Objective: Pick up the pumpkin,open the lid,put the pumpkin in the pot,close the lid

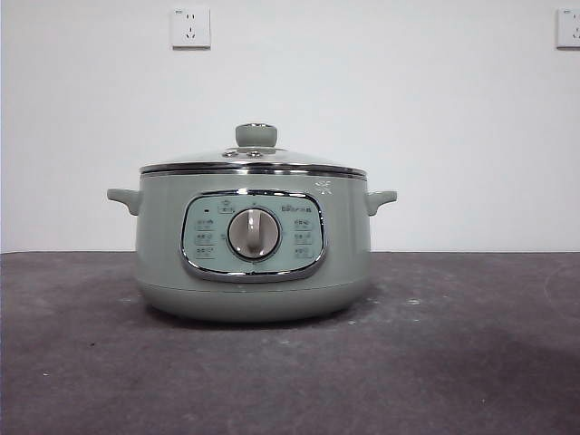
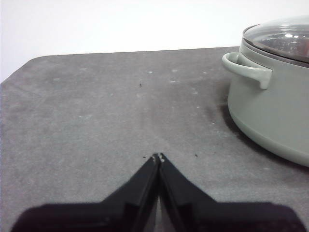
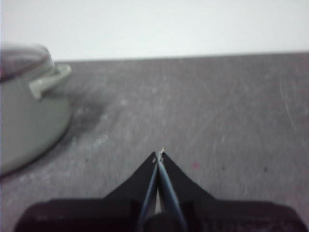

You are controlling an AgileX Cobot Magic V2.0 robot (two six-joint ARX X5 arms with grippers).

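Left claw [image 2: 158,157] and right claw [image 3: 159,153] are both pinched shut, empty, low over the table [image 1: 471,362]. Pot [image 1: 253,245] at twelve o'clock, lid [image 1: 254,161] on (a reddish hint under the glass, perhaps the pumpkin). Judged finished; nothing more needed.

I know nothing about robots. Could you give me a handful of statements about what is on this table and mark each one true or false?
1. The lid sits closed on the pot. True.
2. The left gripper is clamped on the pot's side handle. False: its jaws are shut on nothing and it is over bare table, apart from the pot.
3. The right gripper holds nothing. True: its jaws are shut and empty.
4. A pumpkin stands on the table in front of the pot. False: no pumpkin shows on the table in any view.
5. The pot has a silver dial on its front panel. True.
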